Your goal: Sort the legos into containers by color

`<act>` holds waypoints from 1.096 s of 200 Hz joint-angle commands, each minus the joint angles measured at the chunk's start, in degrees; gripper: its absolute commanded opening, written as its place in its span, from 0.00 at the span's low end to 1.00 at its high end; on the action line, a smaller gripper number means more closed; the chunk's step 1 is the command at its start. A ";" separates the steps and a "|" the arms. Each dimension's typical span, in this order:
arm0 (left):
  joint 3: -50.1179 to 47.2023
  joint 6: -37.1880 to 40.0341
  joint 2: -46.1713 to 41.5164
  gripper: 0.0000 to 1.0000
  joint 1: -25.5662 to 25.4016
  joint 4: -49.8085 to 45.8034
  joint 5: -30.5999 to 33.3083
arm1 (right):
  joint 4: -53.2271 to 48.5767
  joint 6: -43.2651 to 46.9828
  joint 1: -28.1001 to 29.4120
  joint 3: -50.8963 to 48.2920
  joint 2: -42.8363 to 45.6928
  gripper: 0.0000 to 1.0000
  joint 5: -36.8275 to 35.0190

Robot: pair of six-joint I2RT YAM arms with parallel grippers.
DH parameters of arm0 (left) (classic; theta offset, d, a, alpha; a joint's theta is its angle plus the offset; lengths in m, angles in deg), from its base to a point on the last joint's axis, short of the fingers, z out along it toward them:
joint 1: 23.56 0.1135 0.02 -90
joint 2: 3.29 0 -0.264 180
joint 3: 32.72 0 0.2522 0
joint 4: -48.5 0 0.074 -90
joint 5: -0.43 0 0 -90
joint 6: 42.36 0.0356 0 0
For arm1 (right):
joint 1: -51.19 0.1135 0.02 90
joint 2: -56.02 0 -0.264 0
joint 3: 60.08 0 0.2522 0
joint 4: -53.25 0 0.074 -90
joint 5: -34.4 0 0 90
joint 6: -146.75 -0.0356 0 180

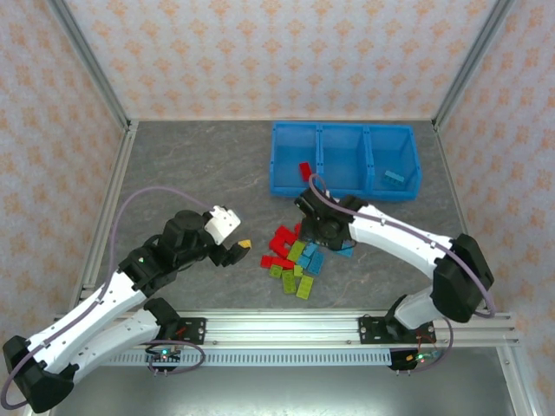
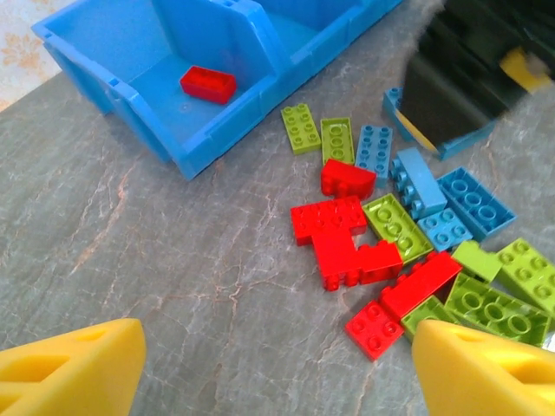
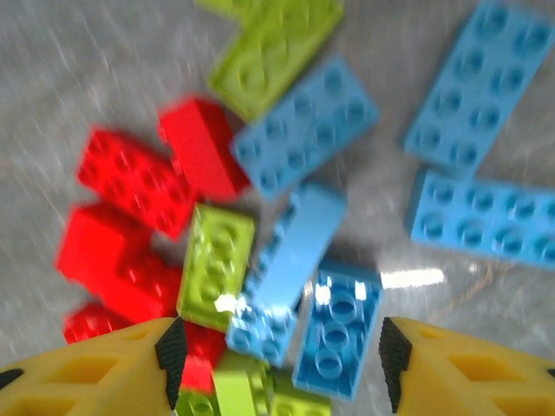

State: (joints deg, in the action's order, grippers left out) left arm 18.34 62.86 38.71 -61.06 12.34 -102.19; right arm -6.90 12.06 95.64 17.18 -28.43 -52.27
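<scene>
The legos (image 1: 295, 256) lie in a loose pile of red, lime green and light blue bricks in front of the containers (image 1: 343, 132), three joined blue bins. A red brick (image 1: 305, 170) lies in the left bin and a light blue brick (image 1: 395, 178) in the right bin. My left gripper (image 1: 238, 251) stands open left of the pile, with bare table between its yellow fingers (image 2: 74, 371). My right gripper (image 1: 319, 232) hangs open over the pile's far side. In the right wrist view the right gripper (image 3: 277, 355) hovers above several bricks without touching them.
In the left wrist view the left bin (image 2: 139, 52) holds the red brick (image 2: 208, 84), and the right arm's dark gripper (image 2: 468, 78) hovers over the pile (image 2: 390, 234). Metal frame posts and patterned walls close in the grey table (image 1: 191, 173).
</scene>
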 commanded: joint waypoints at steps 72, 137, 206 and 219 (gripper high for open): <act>-7.06 8.53 -1.41 0.90 0.08 10.55 4.03 | 10.19 6.88 -6.96 15.24 -22.99 0.81 -13.26; -6.98 10.62 -0.04 0.92 0.14 9.99 3.34 | 16.57 10.08 -7.18 14.82 -29.86 0.67 -12.80; -6.80 10.63 1.25 0.92 0.09 10.17 3.18 | 15.92 8.14 -7.13 8.41 -27.42 0.44 -10.32; -6.84 10.57 1.38 0.92 0.14 10.19 3.29 | 15.59 7.83 -7.11 6.72 -25.74 0.41 -10.27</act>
State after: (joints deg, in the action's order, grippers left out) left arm 11.74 72.24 39.98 -61.06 20.63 -99.41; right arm 11.11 21.07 88.76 27.65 -56.93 -61.91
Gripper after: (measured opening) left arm 0.921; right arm 0.432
